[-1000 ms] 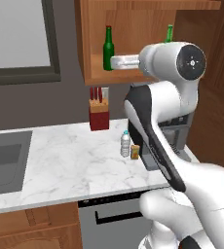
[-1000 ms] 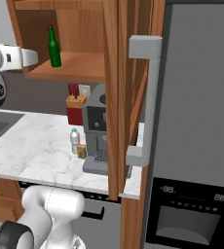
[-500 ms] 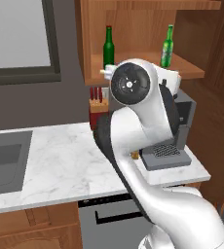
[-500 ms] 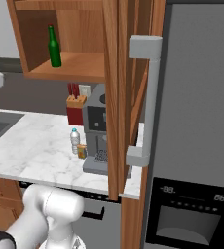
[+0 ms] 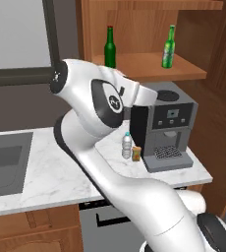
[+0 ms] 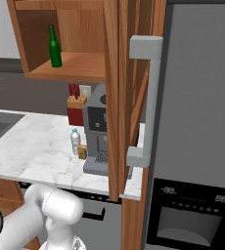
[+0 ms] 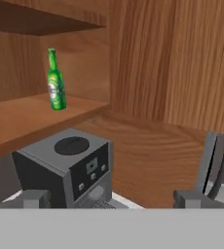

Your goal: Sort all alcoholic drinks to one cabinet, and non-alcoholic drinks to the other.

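Both green beer bottles [image 5: 109, 47] [image 5: 169, 47] upright on the cabinet shelf [image 5: 149, 67], water bottle [image 5: 127, 145] on the counter [image 5: 46, 177] beside the coffee machine [image 5: 167, 129]; gripper [image 7: 111, 197] released, empty; next step, likely: reach down for the water bottle.

Base views flanking the cabinet [image 5: 149, 69] (hand view closer)

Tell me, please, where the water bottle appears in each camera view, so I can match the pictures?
Left base view: water bottle at centre, upright on the counter, just left of the coffee machine.
Right base view: left of centre, on the counter, again left of the coffee machine.
Hand view: not in it.
Shared landmark: the coffee machine.
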You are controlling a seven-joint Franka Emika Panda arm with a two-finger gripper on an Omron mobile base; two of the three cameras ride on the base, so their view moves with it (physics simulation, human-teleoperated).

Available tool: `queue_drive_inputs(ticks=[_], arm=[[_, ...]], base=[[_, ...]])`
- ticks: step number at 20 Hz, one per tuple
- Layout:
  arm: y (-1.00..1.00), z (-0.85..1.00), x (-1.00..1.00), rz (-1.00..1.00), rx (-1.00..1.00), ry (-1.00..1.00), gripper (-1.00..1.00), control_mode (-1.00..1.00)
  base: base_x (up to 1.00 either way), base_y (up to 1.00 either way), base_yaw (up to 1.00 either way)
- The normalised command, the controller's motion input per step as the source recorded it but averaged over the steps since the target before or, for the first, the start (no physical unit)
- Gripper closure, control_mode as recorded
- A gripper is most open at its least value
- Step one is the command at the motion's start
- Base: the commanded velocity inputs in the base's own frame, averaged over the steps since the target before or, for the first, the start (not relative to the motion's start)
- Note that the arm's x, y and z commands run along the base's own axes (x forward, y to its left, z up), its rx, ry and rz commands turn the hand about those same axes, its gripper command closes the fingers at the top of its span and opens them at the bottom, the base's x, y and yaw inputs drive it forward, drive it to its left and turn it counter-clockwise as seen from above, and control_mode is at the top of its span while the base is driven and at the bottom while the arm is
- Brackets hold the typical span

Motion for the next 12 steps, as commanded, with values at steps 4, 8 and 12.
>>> queue_drive_inputs(ticks=[4, 8, 12], arm=[[0.0, -0.5, 0.2, -0.19, 0.0, 0.07, -1.0, -1.0], [0.0, -0.52, 0.04, -0.08, 0.0, 0.02, -1.0, -1.0], [0.0, -0.49, 0.0, 0.0, 0.0, 0.0, -1.0, -1.0]], base=[[0.0, 0.0, 0.0], [0.0, 0.0, 0.0], [0.0, 0.0, 0.0]])
